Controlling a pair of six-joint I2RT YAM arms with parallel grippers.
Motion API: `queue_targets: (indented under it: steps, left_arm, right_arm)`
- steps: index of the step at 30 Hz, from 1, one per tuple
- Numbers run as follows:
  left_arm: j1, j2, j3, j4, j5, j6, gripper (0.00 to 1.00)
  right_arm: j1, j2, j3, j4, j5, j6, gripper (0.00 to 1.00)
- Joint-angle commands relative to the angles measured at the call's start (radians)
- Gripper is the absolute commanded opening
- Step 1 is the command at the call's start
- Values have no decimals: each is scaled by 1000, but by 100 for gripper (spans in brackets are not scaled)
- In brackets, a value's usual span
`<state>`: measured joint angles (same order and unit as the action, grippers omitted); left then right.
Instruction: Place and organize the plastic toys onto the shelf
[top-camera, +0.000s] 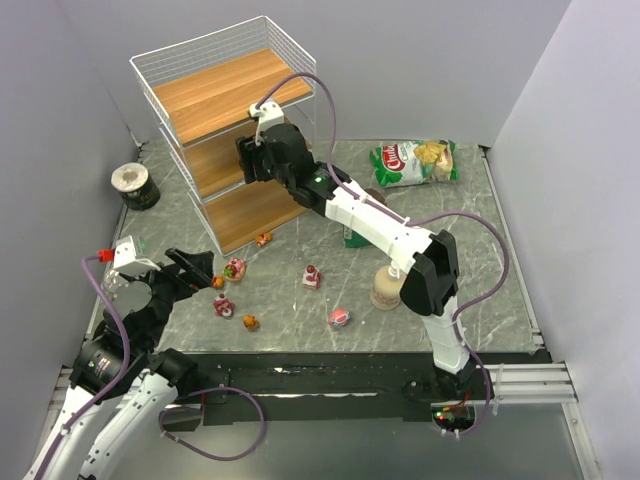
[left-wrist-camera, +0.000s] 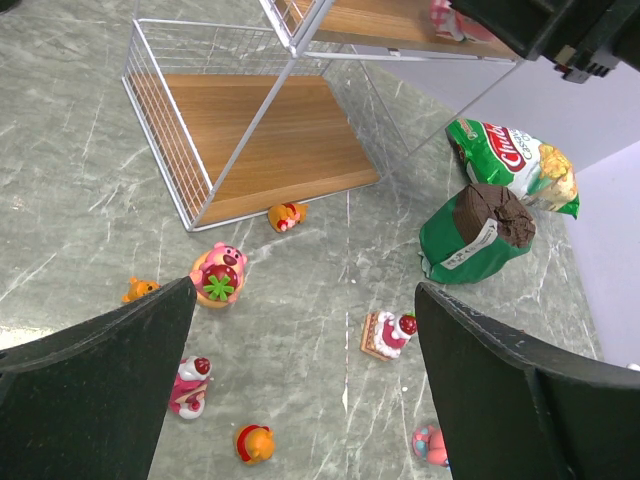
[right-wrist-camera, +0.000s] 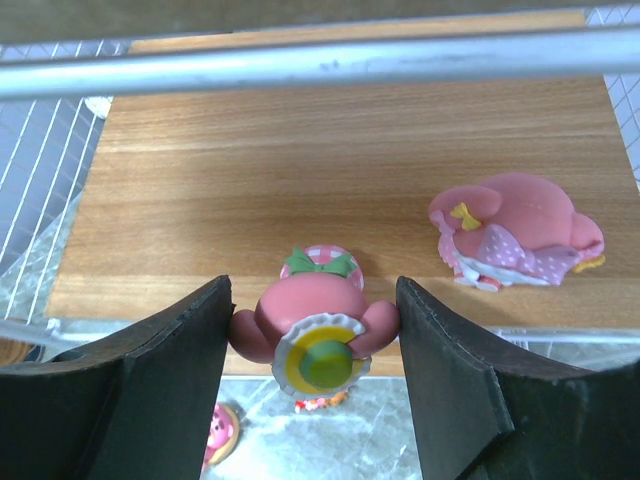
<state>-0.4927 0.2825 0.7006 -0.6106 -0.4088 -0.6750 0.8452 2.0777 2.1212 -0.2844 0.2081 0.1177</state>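
Pink toy (right-wrist-camera: 312, 335) sits squeezed between the right jaws at the near edge of the middle board of the shelf (right-wrist-camera: 330, 170). Another pink toy (right-wrist-camera: 515, 230) lies on its side beside it. Left jaws hang wide open over small toys (left-wrist-camera: 218, 277) on the desk (left-wrist-camera: 330, 430).

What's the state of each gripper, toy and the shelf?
shelf, upright
left gripper, open, empty
right gripper, shut on round pink toy at the shelf's front edge
dotted pink toy, tipped over on the shelf
table toys, loose, not yet shelved
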Motion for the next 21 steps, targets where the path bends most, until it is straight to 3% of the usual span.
queue_targets:
  steps: [1, 21]
  left_arm:
    - [-3, -13, 5, 17, -10, -8, 97]
    - [-3, -14, 5, 15, -12, -9, 97]
  right_arm:
    - [-5, -100, 2, 2, -12, 8, 0]
    - [-5, -64, 68, -105, -30, 40, 0]
